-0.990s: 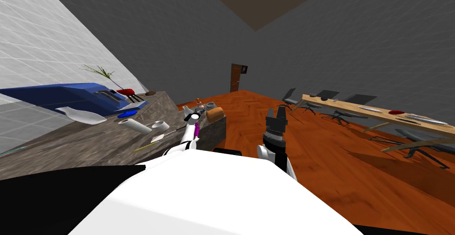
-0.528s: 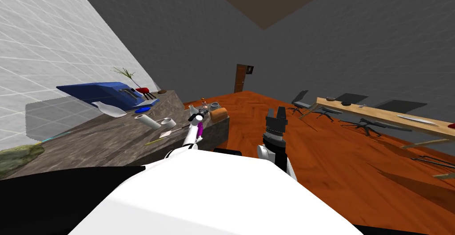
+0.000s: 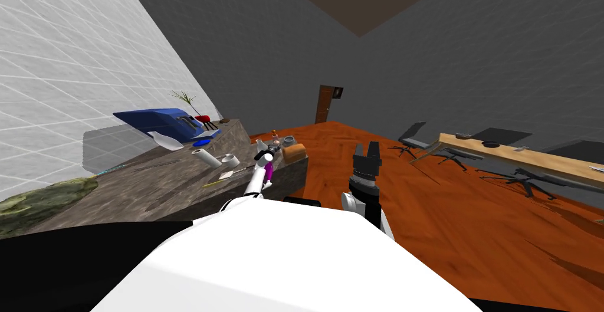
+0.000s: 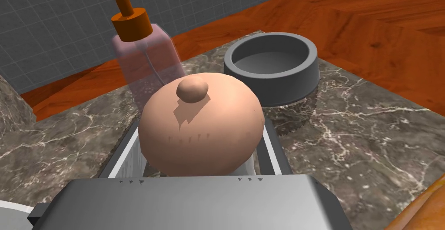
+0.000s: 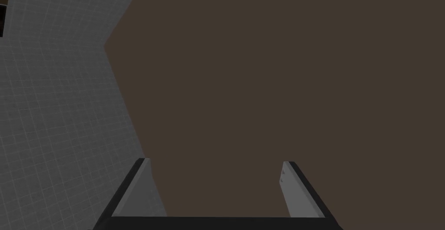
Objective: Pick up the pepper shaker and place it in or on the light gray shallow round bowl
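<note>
Dark marbled stone formed the counter point(image 4: 356, 123) on which the work was done, with a red-brown wooden floor beyond its edge.

1. Left gripper point(image 4: 202, 129): the two fingers point(image 4: 273, 153) stood open on either side of the pepper shaker point(image 4: 204, 110), a rounded, peach-coloured body with a small knob on top. The fingers reached below the widest part of the body, probably because the flat blades seat most securely there. The gripper's own body hid the shaker's base.

2. Bowl point(image 4: 278, 86): a grey, round, low-walled bowl stood upright on the counter just beyond the shaker, on the far side from the gripper. Nothing was visible inside it. Its open top and short wall suggested the shaker could be carried over the rim and lowered in.

3. Soap bottle point(image 4: 145, 62): a clear pinkish bottle with an orange pump stood directly behind the shaker, beside the bowl. Contact between the two could not be confirmed. It was judged the main obstruction to a lift toward the bowl.

4. Right gripper point(image 5: 215, 162): the fingers stood spread apart with nothing between them. In the head view the right gripper point(image 3: 365, 149) was raised over the floor, well apart from the counter, presumably parked clear of the working arm.
</note>
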{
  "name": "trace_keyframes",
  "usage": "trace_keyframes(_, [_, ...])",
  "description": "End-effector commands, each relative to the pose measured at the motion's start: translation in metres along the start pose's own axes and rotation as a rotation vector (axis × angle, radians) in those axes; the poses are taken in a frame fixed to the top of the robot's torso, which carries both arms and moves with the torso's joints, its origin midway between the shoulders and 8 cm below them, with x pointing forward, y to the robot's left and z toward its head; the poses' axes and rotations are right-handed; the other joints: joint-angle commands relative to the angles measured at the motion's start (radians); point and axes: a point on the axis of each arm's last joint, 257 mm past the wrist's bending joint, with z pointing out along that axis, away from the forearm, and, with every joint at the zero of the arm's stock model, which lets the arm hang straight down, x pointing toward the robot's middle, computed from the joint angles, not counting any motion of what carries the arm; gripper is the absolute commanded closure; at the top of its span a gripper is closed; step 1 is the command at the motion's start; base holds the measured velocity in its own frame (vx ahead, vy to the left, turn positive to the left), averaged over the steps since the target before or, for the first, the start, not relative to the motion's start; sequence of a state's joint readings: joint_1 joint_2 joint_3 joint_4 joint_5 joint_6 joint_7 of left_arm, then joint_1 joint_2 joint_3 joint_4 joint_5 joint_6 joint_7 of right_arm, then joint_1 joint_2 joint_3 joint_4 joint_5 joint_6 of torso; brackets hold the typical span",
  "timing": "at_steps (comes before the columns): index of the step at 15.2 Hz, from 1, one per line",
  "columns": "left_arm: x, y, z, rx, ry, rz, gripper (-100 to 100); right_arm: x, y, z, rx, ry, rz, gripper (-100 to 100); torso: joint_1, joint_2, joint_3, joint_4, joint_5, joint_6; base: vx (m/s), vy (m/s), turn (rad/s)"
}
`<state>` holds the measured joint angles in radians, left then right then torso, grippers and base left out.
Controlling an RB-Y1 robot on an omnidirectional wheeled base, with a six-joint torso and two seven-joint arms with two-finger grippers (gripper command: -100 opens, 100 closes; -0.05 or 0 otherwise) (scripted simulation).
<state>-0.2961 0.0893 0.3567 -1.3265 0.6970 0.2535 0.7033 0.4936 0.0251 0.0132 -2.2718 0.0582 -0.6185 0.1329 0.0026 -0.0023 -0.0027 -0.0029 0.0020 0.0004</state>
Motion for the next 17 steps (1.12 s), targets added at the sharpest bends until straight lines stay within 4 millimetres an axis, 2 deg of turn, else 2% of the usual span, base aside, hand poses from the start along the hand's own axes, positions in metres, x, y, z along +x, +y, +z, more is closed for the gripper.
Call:
trace_keyframes(1, [0.016, -0.013, 0.009, 0.006, 0.007, 0.023, 100, 0.0, 0.0, 0.0, 0.0, 0.0, 0.0, 0, 0.0, 0.0, 0.0, 0.0, 0.0, 0.0, -0.052, -0.023, -0.154])
trace_keyframes(5, [0.03, -0.023, 0.017, 0.01, 0.012, 0.035, 100, 0.0, 0.0, 0.0, 0.0, 0.0, 0.0, 0, -0.004, 0.004, 0.002, 0.001, -0.002, 0.002, -0.052, -0.021, -0.113])
trace_keyframes(8, [0.053, -0.04, 0.029, 0.018, 0.018, 0.045, 100, 0.0, 0.0, 0.0, 0.0, 0.0, 0.0, 0, -0.006, 0.003, 0.002, 0.001, -0.002, 0.003, -0.052, -0.032, -0.148])
trace_keyframes(9, [0.053, -0.04, 0.029, 0.018, 0.018, 0.045, 100, 0.0, 0.0, 0.0, 0.0, 0.0, 0.0, 0, -0.006, 0.004, 0.002, 0.001, -0.003, 0.003, -0.05, -0.028, -0.13])
trace_keyframes(12, [0.076, -0.058, 0.039, 0.031, 0.023, 0.049, 100, 0.0, 0.0, 0.0, 0.0, 0.0, 0.0, 0, -0.006, 0.004, 0.002, 0.001, -0.002, 0.003, -0.045, -0.035, -0.149])
trace_keyframes(13, [0.076, -0.058, 0.039, 0.031, 0.023, 0.049, 100, 0.0, 0.0, 0.0, 0.0, 0.0, 0.0, 0, -0.007, 0.004, 0.003, 0.001, -0.002, 0.003, -0.043, -0.035, -0.135])
trace_keyframes(17, [0.101, -0.082, 0.048, 0.051, 0.029, 0.046, 100, 0.0, 0.0, 0.0, 0.0, 0.0, 0.0, 0, -0.006, 0.004, 0.003, 0.002, -0.002, 0.003, -0.037, -0.037, -0.155])
